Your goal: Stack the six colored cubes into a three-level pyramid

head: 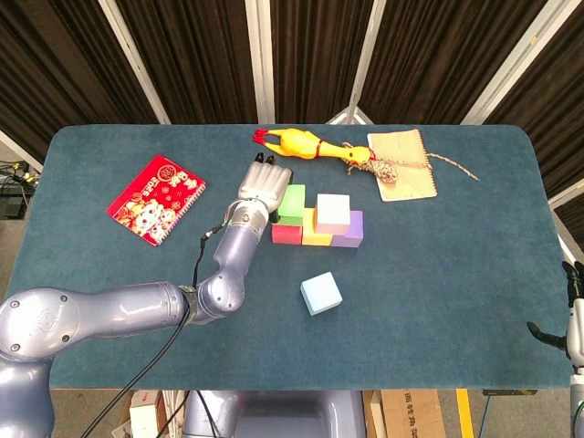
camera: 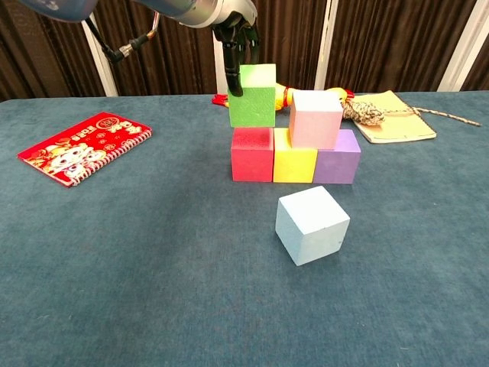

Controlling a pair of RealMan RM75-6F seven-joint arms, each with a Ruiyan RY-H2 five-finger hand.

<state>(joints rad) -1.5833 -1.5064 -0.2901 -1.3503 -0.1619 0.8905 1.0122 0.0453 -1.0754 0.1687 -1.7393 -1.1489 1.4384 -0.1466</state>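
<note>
A row of red (camera: 252, 155), yellow (camera: 295, 165) and purple (camera: 338, 157) cubes stands mid-table. A pink cube (camera: 315, 119) sits on top, over the yellow-purple seam. The green cube (camera: 254, 96) is just above the red cube, and my left hand (camera: 238, 40) grips it from above and from its left side. In the head view the left hand (head: 265, 185) lies just left of the green cube (head: 292, 203). A light blue cube (camera: 312, 225) lies alone in front of the row. My right hand (head: 569, 321) hangs past the table's right edge, its fingers apart and holding nothing.
A red spiral notebook (head: 155, 199) lies at the left. A yellow rubber chicken (head: 310, 146) and a tan notepad (head: 401, 164) with a knotted rope lie behind the cubes. My left forearm (head: 233, 260) crosses the table left of the stack.
</note>
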